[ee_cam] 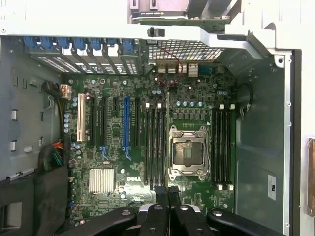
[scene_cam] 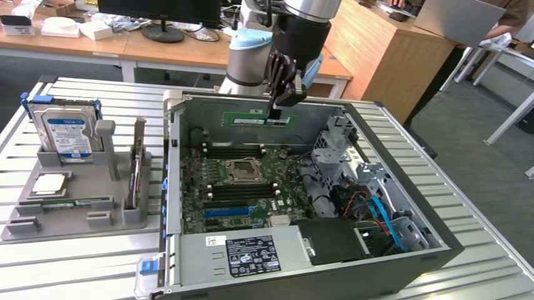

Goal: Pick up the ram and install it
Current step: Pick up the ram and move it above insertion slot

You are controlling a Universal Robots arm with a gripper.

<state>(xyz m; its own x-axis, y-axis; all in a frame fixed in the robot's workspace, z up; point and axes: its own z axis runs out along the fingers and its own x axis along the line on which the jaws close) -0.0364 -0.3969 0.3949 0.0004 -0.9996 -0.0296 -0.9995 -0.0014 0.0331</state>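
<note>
Open computer case (scene_cam: 392, 156), motherboard (scene_cam: 242, 187) exposed. Exterior view: my pincer (scene_cam: 276, 113) clenched on ram (scene_cam: 250, 119), stick level, high over board near rear wall. Wrist view: ram edge-on, thin line just beside processor socket (ee_cam: 187, 152).

My arm (scene_cam: 250, 56) comes down from the top of the exterior view, with the dark wrist section pointing straight down. The pincer (scene_cam: 276, 112) hangs upright below it. Its black fingers (ee_cam: 156, 216) are drawn almost together and clamped on the ram (scene_cam: 250, 119), which I hold level and edge-on between the tips.
</note>
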